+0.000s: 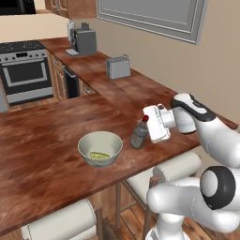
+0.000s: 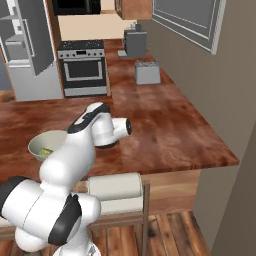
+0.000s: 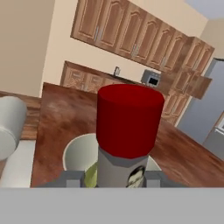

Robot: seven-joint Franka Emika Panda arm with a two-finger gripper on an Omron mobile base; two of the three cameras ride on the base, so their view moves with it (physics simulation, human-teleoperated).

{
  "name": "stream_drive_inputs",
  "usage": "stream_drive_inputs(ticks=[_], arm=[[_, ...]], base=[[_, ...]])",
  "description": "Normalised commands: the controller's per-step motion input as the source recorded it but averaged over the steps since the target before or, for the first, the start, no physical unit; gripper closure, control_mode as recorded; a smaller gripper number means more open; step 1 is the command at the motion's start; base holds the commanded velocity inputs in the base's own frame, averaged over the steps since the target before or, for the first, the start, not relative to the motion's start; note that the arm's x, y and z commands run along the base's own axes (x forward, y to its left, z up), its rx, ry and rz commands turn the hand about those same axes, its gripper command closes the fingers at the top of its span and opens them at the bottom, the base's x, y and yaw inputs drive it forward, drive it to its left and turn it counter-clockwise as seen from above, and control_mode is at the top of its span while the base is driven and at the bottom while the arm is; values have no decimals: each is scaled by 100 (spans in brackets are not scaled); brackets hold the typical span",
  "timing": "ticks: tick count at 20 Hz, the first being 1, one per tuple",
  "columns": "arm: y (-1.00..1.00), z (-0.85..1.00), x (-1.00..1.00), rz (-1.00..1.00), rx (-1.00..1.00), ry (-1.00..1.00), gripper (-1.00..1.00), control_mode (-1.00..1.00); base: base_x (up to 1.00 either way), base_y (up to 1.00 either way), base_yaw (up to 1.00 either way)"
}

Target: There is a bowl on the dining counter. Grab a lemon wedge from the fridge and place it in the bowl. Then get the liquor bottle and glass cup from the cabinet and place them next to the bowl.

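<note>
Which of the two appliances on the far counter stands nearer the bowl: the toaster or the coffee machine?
The toaster. It sits partway along the counter run toward the bowl, while the taller, darker coffee machine stands farther back, near the stove.

No legible text anywhere; liquor bottle (image 3: 127, 144) label with only a small portrait, no words.

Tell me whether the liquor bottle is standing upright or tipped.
Upright. The liquor bottle is held just above the dining counter beside the bowl, red cap on top, between the pincer fingers.
</note>
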Motion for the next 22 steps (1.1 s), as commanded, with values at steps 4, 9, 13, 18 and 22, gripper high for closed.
stream_drive_inputs(ticks=[4,9,13,18,22], arm=[[8,-24,33,2,0,-1,100,-100],[6,-18,39,2,0,0,100,-100],[4,-21,33,3,0,0,100,-100],[6,-31,31,2,0,0,100,-100],[6,-31,29,2,0,0,100,-100]], base=[[0,0,0],[0,0,0],[0,0,0],[0,0,0],[0,0,0]])
